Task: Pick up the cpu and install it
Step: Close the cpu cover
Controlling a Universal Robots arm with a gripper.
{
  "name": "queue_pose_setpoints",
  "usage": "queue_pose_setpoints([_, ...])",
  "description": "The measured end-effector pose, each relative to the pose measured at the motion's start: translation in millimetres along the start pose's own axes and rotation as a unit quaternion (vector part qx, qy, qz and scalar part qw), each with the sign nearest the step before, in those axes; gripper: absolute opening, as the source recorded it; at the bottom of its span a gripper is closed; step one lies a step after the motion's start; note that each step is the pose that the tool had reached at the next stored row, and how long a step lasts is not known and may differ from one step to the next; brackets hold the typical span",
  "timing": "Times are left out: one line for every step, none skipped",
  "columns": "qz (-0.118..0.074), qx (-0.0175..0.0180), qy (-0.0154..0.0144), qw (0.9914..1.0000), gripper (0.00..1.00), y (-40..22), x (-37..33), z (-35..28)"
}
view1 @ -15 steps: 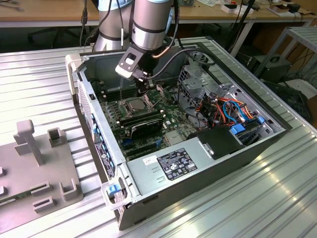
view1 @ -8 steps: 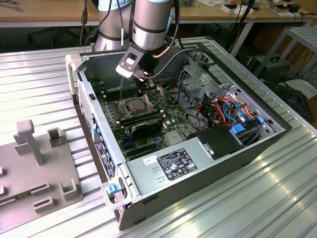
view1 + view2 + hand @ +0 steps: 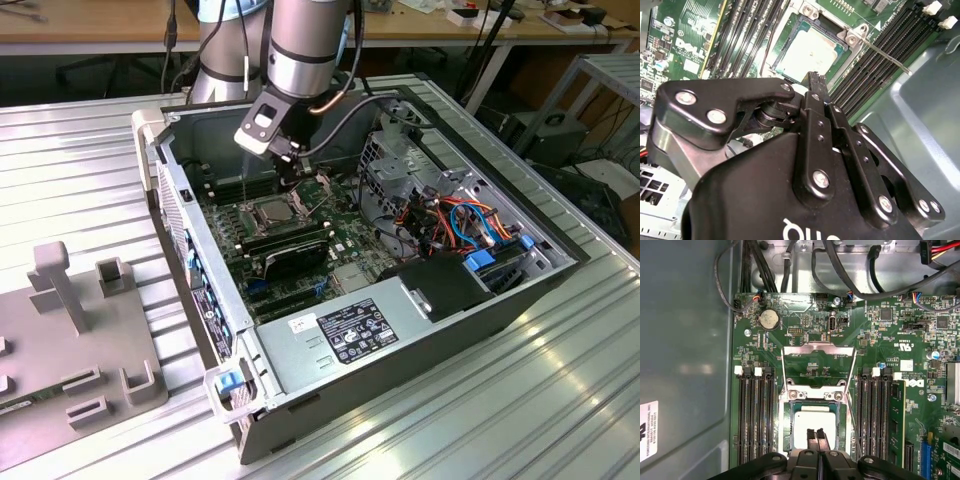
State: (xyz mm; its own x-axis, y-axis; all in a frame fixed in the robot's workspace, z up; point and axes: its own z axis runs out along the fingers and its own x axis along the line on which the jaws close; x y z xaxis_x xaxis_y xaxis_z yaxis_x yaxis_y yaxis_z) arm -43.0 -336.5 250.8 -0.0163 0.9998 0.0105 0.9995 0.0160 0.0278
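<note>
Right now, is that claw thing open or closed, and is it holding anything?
Gripper: shut, fingertips together with nothing between them, poised over the cpu, which lies in its socket.

Silver-grey cpu point(image 3: 801, 427), its face gleaming pale. Gripper point(image 3: 815, 433) all black, with shiny silver screws point(image 3: 821, 178) dotted along it. Board point(image 3: 805, 340) deep green, speckled with tiny parts. Slots point(image 3: 755, 415) black, capped with white clips point(image 3: 739, 371). Round silver cell point(image 3: 769, 318). In the exterior view, cables point(image 3: 455, 215) run red, orange and blue, and the table point(image 3: 560, 400) is ribbed silver.
</note>
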Motion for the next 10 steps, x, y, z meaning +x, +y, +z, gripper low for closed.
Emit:
queue_pose_setpoints([0.0, 0.0, 0.0, 1.0, 0.11, 0.1, 0.0, -2.0])
queue_pose_setpoints([0.0, 0.0, 0.0, 1.0, 0.11, 0.1, 0.0, -3.4])
queue_pose_setpoints([0.0, 0.0, -0.0001, 1.0, 0.11, 0.1, 0.0, -4.7])
queue_pose_setpoints([0.0, -0.0001, 0.0, 1.0, 0.11, 0.2, 0.1, -5.0])
queue_pose_setpoints([0.0, -0.0001, 0.0001, 1.0, 0.11, 0.2, 0.1, -5.0])
queue_pose_setpoints([0.0, -0.0001, 0.0, 1.0, 0.11, 0.2, 0.1, -5.2])
queue_pose_setpoints([0.0, 0.0001, -0.0003, 1.0, 0.11, 0.2, 0.0, -5.9])
queue_pose_setpoints([0.0, 0.0001, -0.0002, 1.0, 0.11, 0.2, 0.0, -6.8])
queue_pose_setpoints([0.0, 0.0, -0.0001, 1.0, 0.11, 0.2, 0.1, -7.7])
queue_pose_setpoints([0.0, 0.0, -0.0001, 1.0, 0.11, 0.2, 0.1, -9.1])
